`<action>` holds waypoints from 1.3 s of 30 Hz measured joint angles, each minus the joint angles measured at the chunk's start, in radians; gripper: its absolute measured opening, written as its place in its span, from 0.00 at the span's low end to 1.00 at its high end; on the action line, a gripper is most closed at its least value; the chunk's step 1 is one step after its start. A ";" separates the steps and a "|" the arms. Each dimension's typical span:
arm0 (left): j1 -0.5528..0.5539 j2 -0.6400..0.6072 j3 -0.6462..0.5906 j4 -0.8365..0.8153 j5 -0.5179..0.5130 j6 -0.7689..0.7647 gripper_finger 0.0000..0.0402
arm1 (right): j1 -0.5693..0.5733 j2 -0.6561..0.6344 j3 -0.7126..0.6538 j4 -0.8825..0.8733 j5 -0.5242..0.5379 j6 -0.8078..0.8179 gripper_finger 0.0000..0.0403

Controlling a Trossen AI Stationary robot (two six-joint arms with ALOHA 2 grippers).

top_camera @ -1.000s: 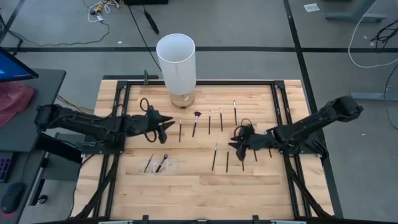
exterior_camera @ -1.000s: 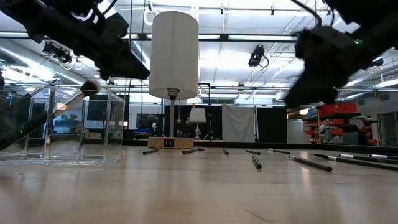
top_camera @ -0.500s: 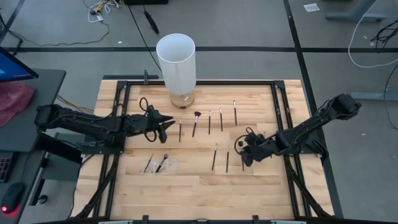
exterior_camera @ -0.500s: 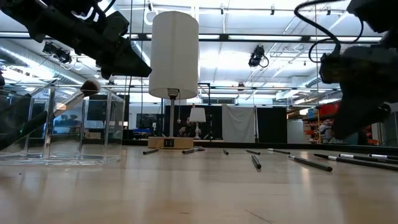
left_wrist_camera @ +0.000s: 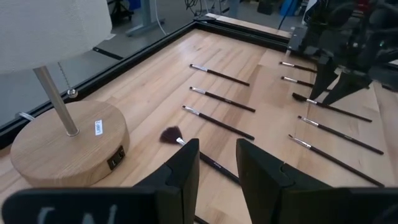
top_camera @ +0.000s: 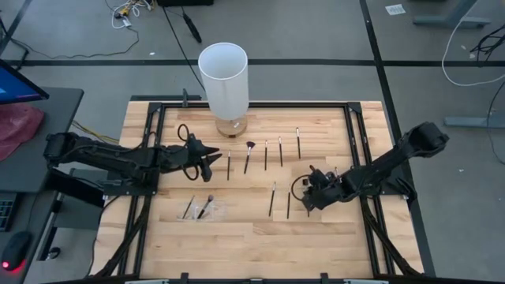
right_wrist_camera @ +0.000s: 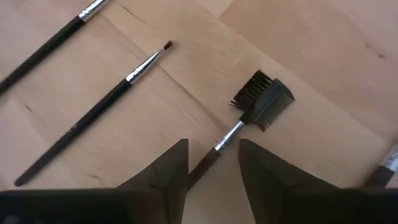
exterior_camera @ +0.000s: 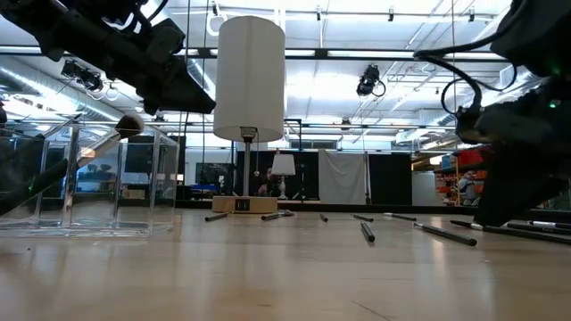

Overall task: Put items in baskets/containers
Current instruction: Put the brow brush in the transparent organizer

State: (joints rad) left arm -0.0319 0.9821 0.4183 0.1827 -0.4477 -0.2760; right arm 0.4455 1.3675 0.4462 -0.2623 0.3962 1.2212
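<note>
Main risk: the right tool (top_camera: 306, 202) is low over a comb-tipped brush (right_wrist_camera: 245, 115) whose handle runs between the parted fingers; the handle is thin and lies flat on the counter (top_camera: 237, 237), so in my judgement a closure that is off-centre or too high would roll or flick it away, and a descent too deep would drive the fingertips into the wood. Two more brushes (right_wrist_camera: 93, 106) lie just beside it in the right wrist view and could be nudged or taken up with it. A further risk is at delivery: the clear box (top_camera: 203, 209), near the counter's front-left part, is hard to see and already holds two brushes (top_camera: 206, 206), so a tilted release could leave a handle propped over its wall. Pose, right arm: reached in from the counter's right edge, stretched low toward the middle, tool pointed down at the counter, fingers apart and holding nothing. Pose, left arm: lies along the left side, its tool (top_camera: 211, 160) above the counter near the lamp base (left_wrist_camera: 68, 149); fingers stand part open with nothing between them, and a fan brush (left_wrist_camera: 171, 135) lies beyond the tips. Remaining brushes are in a row (top_camera: 266, 154) toward the counter's back and a second group (top_camera: 273, 199) near the middle, none yet lifted.
</note>
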 joint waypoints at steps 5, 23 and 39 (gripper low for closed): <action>0.000 0.000 0.000 -0.001 0.000 0.000 0.27 | 0.006 0.095 0.049 -0.040 0.036 -0.033 0.35; 0.000 0.000 0.000 -0.025 -0.003 0.000 0.27 | 0.060 0.247 0.104 -0.045 0.201 -0.256 0.02; -0.001 0.000 0.000 -0.011 0.101 0.050 0.27 | 0.063 0.204 0.093 0.326 0.303 -0.521 0.00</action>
State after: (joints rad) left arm -0.0326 0.9825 0.4179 0.1718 -0.3467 -0.2259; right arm 0.5086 1.5719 0.5392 0.0640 0.6994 0.7002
